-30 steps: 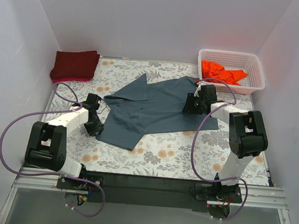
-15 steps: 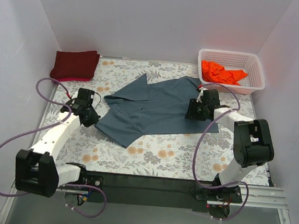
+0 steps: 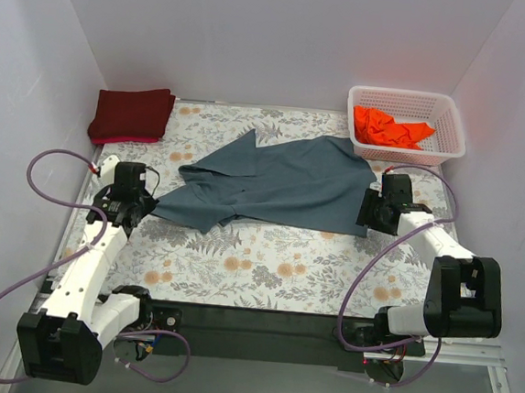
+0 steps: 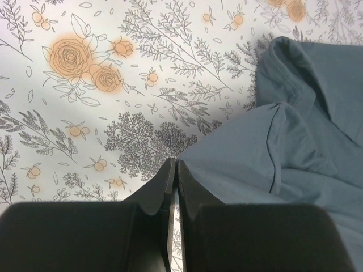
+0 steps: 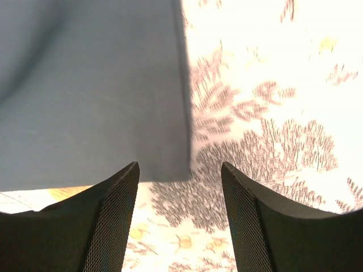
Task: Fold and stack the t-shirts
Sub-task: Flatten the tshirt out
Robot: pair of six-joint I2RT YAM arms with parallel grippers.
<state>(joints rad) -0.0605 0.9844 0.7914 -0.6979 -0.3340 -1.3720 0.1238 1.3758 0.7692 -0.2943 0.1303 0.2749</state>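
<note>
Dark maroon t-shirt (image 3: 132,114) folded; slate blue-grey cotton t-shirt (image 3: 273,184) lies unfolded, left gripper (image 4: 174,164) closed, seemingly on its hem, right gripper (image 5: 180,165) open; crumpled bright orange t-shirt (image 3: 388,127) awaits.

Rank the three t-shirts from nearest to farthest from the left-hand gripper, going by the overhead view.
1. The blue-grey t-shirt: mid-table, its corner right at the left gripper.
2. The maroon t-shirt: folded, in the far left corner.
3. The orange t-shirt: in the white basket, in the far right corner.
</note>
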